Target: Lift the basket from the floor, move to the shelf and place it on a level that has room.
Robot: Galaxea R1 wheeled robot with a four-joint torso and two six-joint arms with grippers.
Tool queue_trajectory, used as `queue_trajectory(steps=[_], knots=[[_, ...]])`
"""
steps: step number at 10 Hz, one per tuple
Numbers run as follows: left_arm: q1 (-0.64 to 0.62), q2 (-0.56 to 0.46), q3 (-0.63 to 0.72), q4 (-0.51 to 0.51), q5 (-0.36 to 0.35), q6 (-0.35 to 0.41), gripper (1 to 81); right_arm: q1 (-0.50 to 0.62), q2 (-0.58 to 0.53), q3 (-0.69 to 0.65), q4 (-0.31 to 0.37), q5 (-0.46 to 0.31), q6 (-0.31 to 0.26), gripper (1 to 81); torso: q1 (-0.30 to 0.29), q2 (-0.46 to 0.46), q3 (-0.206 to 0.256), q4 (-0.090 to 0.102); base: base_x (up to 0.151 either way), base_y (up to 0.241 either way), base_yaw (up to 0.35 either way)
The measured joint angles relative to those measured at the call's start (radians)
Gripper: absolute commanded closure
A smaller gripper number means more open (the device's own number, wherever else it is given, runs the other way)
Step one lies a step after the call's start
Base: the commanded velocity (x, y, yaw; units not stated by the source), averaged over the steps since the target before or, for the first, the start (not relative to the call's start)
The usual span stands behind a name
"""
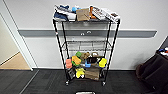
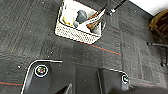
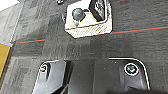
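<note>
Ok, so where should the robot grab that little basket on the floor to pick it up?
Probably by the pale rim at the two short ends, coming straight down from above. The basket stands upright and open-topped on the carpet floor, with things heaped inside, so the middle is blocked but the rim is bare. One arm at each end would likely keep it level.

No legible text, label, brand, number or sign in any view. Boxes and packets on the top tier of the shelf [image 1: 86, 45] carry print, too blurred to read. The brown cardboard box [image 1: 92, 73] on the lowest tier, lower centre of the head frame, shows no readable marking. A packet in the basket [image 2: 79, 23] has printed faces; characters cannot be resolved in either wrist view.
</note>
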Motion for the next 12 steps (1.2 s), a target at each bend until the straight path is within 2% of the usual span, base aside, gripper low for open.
queue_trajectory(steps=[9, 12], knots=[[0.014, 0.012, -0.002, 0.000, -0.001, 0.000, 1.0, -0.011, 0.008, -0.005, 0.000, 0.000, 0.000, 1.0, 0.000, 0.000, 0.000, 0.000, 0.152, 0.000, 0.000], [0.011, 0.009, -0.004, 0.000, -0.002, 0.000, 1.0, -0.008, 0.008, -0.010, 0.000, 0.000, 0.000, 1.0, 0.001, 0.000, 0.000, 0.000, 0.106, 0.000, 0.000]])
